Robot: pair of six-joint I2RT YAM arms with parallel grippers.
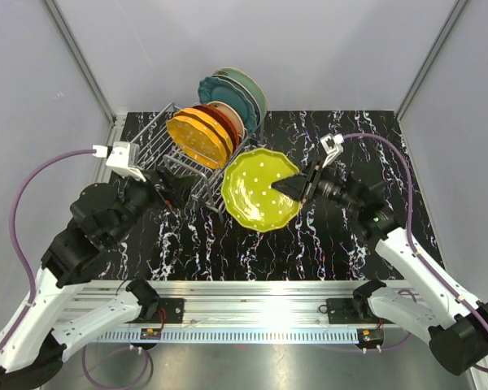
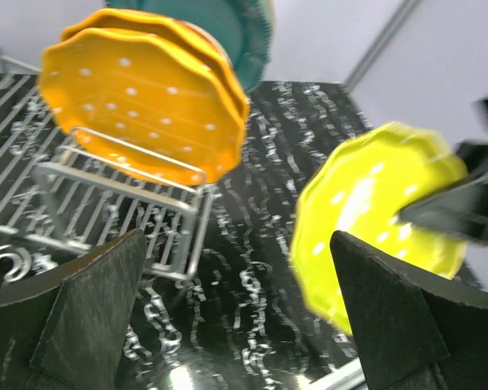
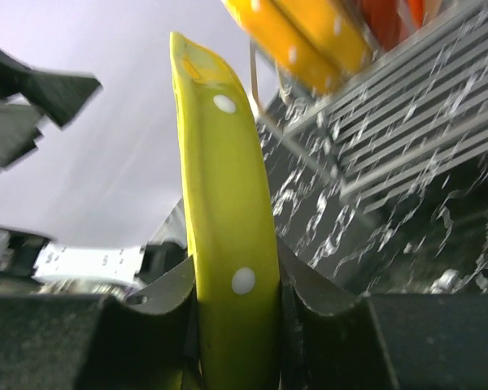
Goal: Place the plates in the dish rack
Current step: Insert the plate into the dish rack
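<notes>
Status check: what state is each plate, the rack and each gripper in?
left gripper: open, empty.
right gripper: shut on lime green plate.
lime green plate: held by its rim, outside the dish rack.
orange-yellow plate: standing on edge, frontmost in dish rack.
red-orange plate: standing behind it.
teal plates: standing at the back.
dish rack: partly loaded.

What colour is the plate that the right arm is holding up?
The plate is lime green with white dots; clearest in the top view.

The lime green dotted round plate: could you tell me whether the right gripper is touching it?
Touching. The right wrist view shows the lime green dotted round plate clamped edge-on in the right gripper, a finger against each face.
</notes>
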